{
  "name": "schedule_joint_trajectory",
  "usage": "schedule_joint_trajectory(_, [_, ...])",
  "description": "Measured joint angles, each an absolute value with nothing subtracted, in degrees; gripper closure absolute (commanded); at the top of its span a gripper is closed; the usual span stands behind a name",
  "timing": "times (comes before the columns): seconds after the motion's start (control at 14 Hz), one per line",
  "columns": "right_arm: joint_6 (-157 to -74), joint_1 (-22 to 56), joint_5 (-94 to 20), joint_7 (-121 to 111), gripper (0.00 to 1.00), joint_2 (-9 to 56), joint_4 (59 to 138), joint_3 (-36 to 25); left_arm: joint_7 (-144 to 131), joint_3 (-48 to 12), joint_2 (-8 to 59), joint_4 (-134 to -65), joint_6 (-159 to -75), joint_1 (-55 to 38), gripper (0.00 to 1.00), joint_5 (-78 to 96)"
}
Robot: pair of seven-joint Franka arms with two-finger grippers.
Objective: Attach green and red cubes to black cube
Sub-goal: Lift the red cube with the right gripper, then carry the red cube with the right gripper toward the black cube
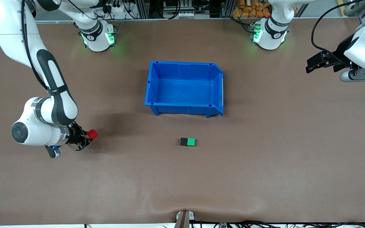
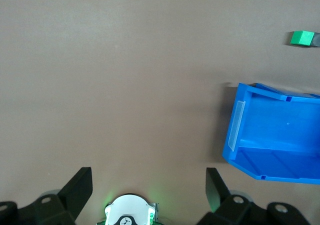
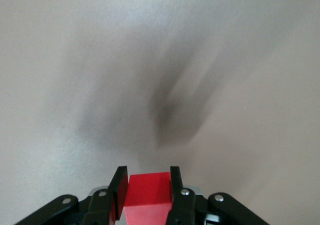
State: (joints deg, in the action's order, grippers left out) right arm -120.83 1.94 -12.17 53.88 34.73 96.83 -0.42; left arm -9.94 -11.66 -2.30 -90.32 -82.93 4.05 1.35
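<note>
Clamped on the red cube [image 1: 92, 134], the right gripper [image 1: 87, 136] hangs over the table toward the right arm's end, at nine o'clock from the green cube [image 1: 191, 142] joined to the black cube [image 1: 184, 141]. Left gripper [image 1: 310, 67] waits, fingers spread, holding nothing.

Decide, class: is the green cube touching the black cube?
Touching. The front view shows the green cube flush against the black cube, with no gap between them.
</note>
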Motion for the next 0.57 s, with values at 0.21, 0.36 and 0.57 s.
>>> schedule_joint_trajectory(0.21, [-121.65,3.71,-12.22,59.03,1.00,34.72,96.34,-0.33,-9.94,-11.66,-2.17,-90.32,-82.93,4.05,0.00,1.35])
schedule_joint_trajectory(0.36, [-122.84,5.27,-12.23,62.93,1.00,34.72,96.15,-0.30,-9.93,-11.66,-1.97,-90.32,-82.93,4.05,0.00,1.35])
schedule_joint_trajectory(0.57, [-124.29,7.54,-12.23,67.82,1.00,34.73,96.05,-0.26,-9.94,-11.66,-1.89,-90.32,-82.93,4.05,0.00,1.35])
